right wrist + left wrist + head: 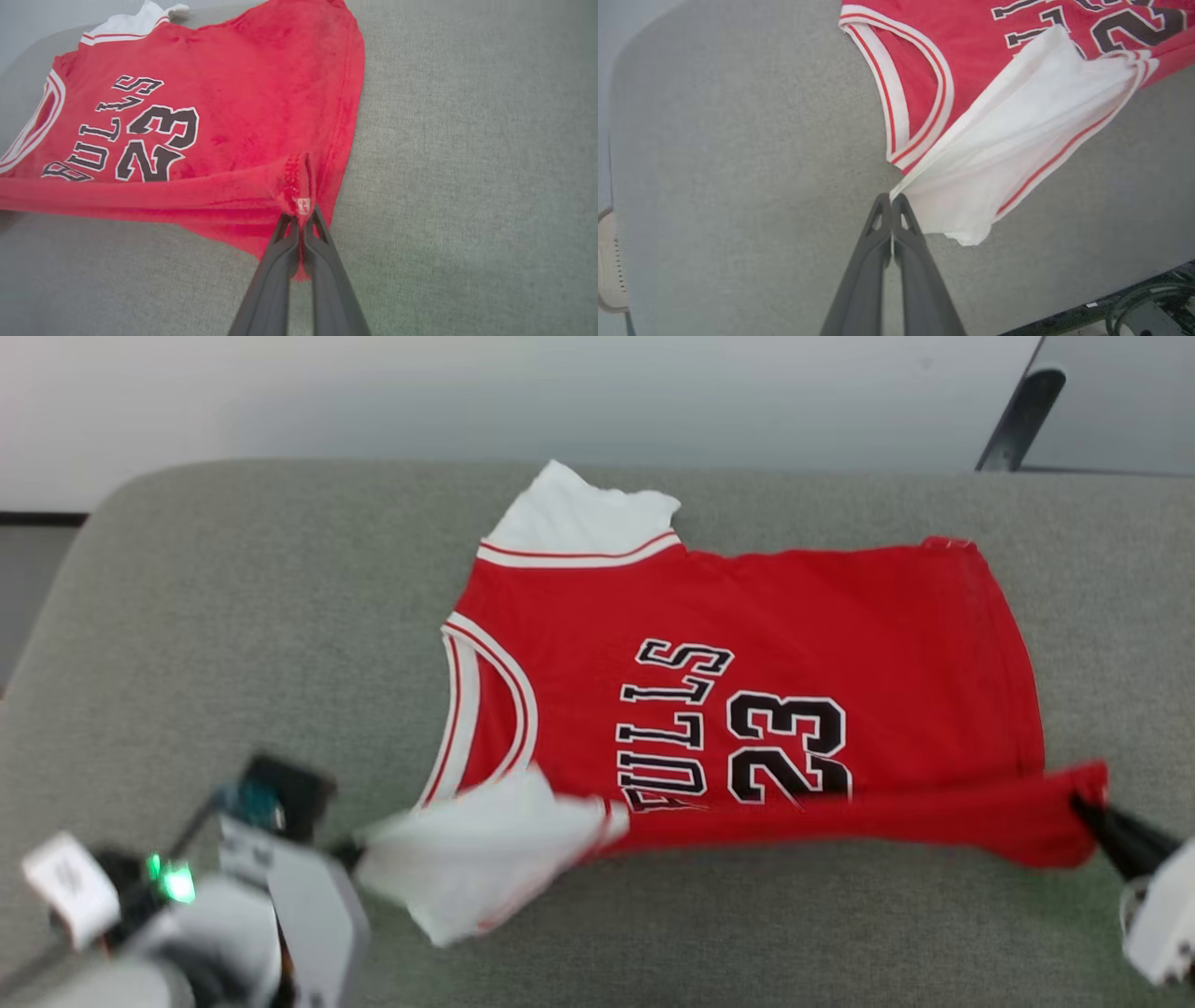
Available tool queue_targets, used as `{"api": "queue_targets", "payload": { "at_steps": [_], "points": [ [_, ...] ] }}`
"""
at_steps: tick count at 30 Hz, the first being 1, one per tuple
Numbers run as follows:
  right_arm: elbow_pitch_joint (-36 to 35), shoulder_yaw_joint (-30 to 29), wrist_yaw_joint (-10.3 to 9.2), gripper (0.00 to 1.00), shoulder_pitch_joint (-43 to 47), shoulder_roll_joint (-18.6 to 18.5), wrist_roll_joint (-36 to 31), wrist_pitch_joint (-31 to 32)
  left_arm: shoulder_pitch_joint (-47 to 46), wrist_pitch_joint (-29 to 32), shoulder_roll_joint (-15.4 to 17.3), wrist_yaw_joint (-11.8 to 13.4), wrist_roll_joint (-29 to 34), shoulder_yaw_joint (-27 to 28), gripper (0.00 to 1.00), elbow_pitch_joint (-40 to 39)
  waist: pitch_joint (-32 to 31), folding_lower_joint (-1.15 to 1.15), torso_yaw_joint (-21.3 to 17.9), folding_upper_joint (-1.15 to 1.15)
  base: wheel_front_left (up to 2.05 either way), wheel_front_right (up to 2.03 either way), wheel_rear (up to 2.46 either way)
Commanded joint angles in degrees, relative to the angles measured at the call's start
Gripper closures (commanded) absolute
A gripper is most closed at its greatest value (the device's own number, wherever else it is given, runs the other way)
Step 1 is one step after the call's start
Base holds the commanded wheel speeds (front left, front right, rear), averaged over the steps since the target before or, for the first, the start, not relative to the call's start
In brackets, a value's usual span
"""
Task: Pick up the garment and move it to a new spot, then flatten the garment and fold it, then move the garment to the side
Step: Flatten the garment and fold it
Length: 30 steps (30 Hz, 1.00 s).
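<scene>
1. The red garment point(747, 616) lies spread over the middle of the grey cushion point(233, 616), with its black "23" print point(789, 747) facing up.
2. The left gripper point(891, 199) is above the cushion's near left part. Its fingers are pressed together on the edge of a white sleeve point(1008, 154), which is pulled taut from the tips.
3. The right gripper point(302, 219) is above the cushion's near right part and pinches a red hem corner point(292, 179).
4. The garment's near edge runs stretched between the 2 grippers, raised off the cushion and overlapping the lowest lettering.
5. The other sleeve point(579, 518) lies flat toward the cushion's far side.
</scene>
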Motion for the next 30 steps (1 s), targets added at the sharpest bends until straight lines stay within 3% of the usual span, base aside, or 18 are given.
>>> {"api": "queue_targets", "payload": {
  "at_steps": [1, 9, 16, 23, 28, 29, 30],
  "points": [
    [-0.13, -0.53, -0.06, 1.0, -2.66, 0.61, -1.37, 1.18, -3.1, 0.95, 0.08, -1.74, 0.71, 0.4, 1.0, 1.49, 2.0, 0.0, -1.07, 0.0, 0.0, 0.0, 0.0],
    [1.81, -0.65, -0.06, 1.0, -13.57, 4.81, -9.57, 7.42, -19.79, 2.74, -6.54, -14.81, 4.32, -1.64, 1.0, 15.33, 6.34, 0.0, -1.65, 0.0, 0.0, 0.0, 0.0],
    [6.31, -0.11, -0.06, 1.0, -18.37, 6.48, -13.19, 9.49, -27.38, 1.07, -13.52, -23.59, 5.8, -5.03, 1.0, 30.78, 8.85, 0.0, -1.63, 0.0, 0.0, 0.0, 0.0],
    [7.83, 0.46, -0.06, 1.0, -20.01, 7.48, -14.05, 10.9, -30.25, 0.7, -18.27, -26.92, 5.01, -6.57, 1.0, 40.29, 9.89, 0.0, -1.58, 0.0, 0.0, 0.0, 0.0],
    [8.44, 0.62, -0.06, 1.0, -21.09, 7.96, -13.89, 11.96, -31.75, 1.64, -20.55, -27.24, 3.51, -6.27, 1.0, 45.33, 10.12, 0.0, -1.49, 0.0, 0.0, 0.0, 0.0],
    [8.55, 0.67, -0.06, 1.0, -21.3, 8.03, -13.77, 12.3, -31.81, 2.31, -21.02, -26.95, 2.59, -5.9, 0.94, 45.96, 10.08, 0.0, -1.47, 0.0, 0.0, 0.0, 0.0],
    [8.6, 0.58, -0.06, 1.0, -21.48, 8.17, -13.58, 12.54, -32.02, 3.03, -21.2, -26.79, 2.29, -5.89, 0.81, 46.53, 10.01, 0.0, -1.46, 0.0, 0.0, 0.0, 0.0]
  ]
}}
